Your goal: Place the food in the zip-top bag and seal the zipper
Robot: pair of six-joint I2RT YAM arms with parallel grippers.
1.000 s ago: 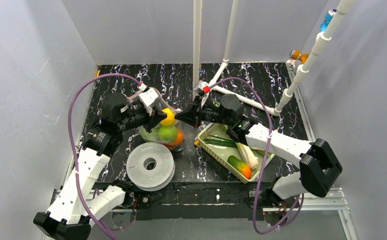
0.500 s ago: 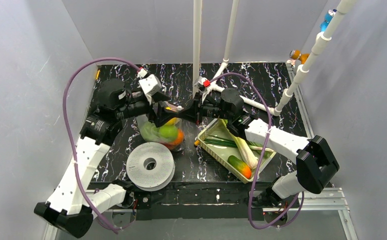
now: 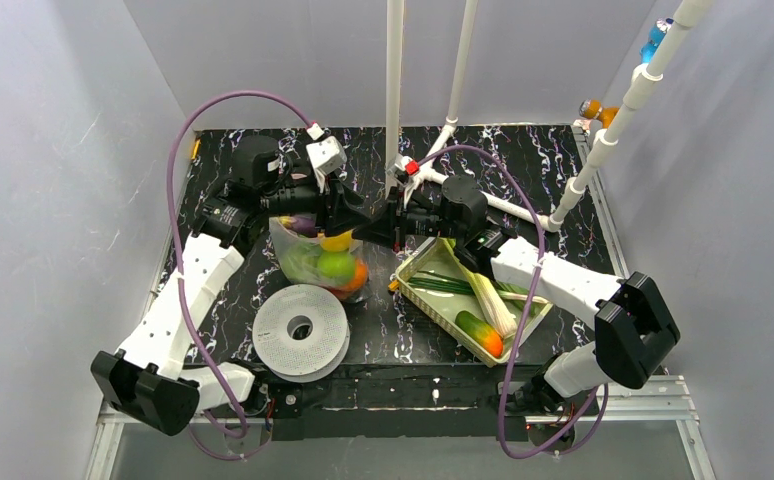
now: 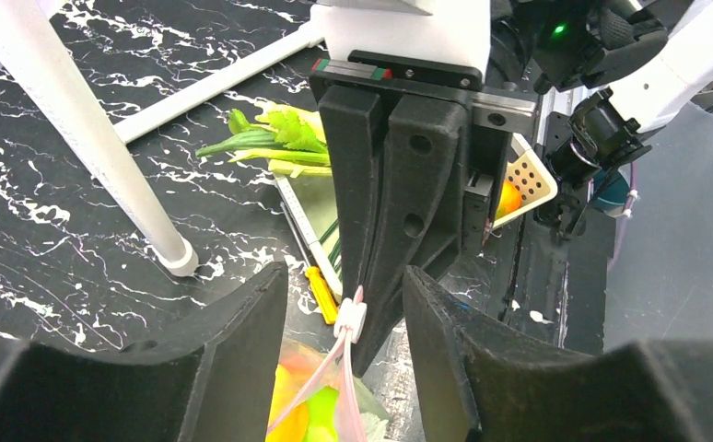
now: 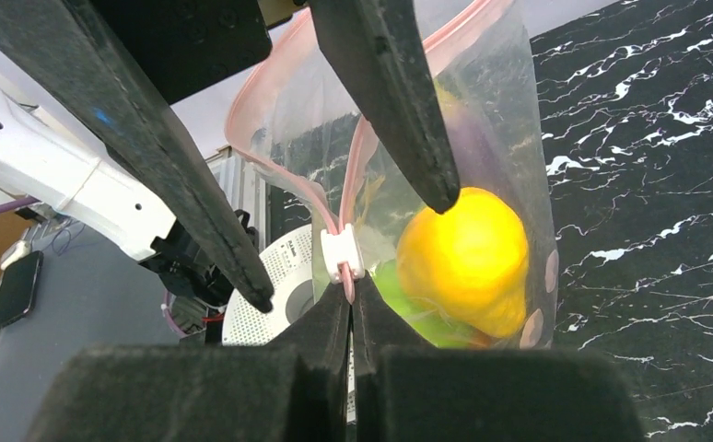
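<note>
The clear zip-top bag (image 3: 308,262) stands upright on the black table. It holds a yellow pear (image 5: 463,258), a green apple (image 3: 336,265), an orange piece and more. Its pinkish zipper (image 5: 279,170) carries a white slider (image 4: 350,319), which also shows in the right wrist view (image 5: 343,255). My right gripper (image 3: 371,230) is shut on the strip's end just past the slider (image 5: 351,296). My left gripper (image 3: 349,214) is open, and its fingers (image 4: 242,350) straddle the slider and strip without touching them.
A white spool (image 3: 300,330) lies in front of the bag. A pale green tray (image 3: 441,320) on the right holds leeks (image 3: 490,300) and a green and orange piece (image 3: 480,333). White poles (image 3: 394,90) stand behind. A small yellow object (image 4: 319,293) lies by the tray.
My left gripper has moved right and back along the bag's mouth, up to the right gripper. The right gripper has kept its hold on the strip's end.
</note>
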